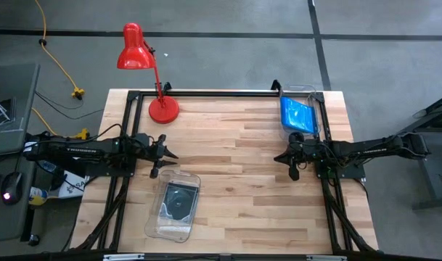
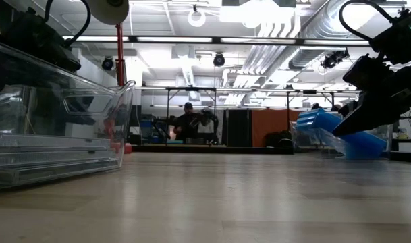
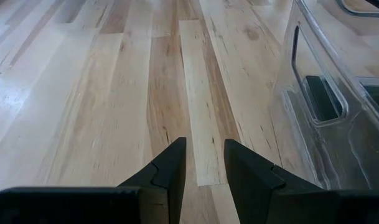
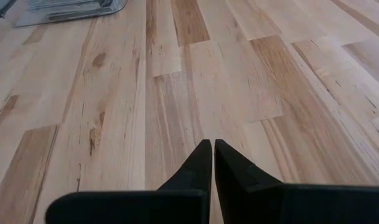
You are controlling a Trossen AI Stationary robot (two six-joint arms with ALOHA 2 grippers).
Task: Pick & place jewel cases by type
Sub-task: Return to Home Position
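Dark jewel cases (image 1: 180, 199) with a disc showing lie flat in a clear bin (image 1: 162, 225) near the table's front left. Bright blue jewel cases (image 1: 296, 114) lie stacked in a second clear bin (image 1: 316, 94) at the far right. My left gripper (image 3: 205, 146) hovers at the table's left side, just beyond the dark cases' bin (image 3: 320, 106); it is open a little with nothing between its fingers. My right gripper (image 4: 209, 144) is shut and empty above the bare wood at the right side, just on the near side of the blue cases' bin.
A red desk lamp (image 1: 144, 65) stands at the far left of the table. The wooden tabletop (image 1: 242, 181) lies between the two grippers. In the low view a person (image 2: 187, 125) sits far back in the room, beyond the table.
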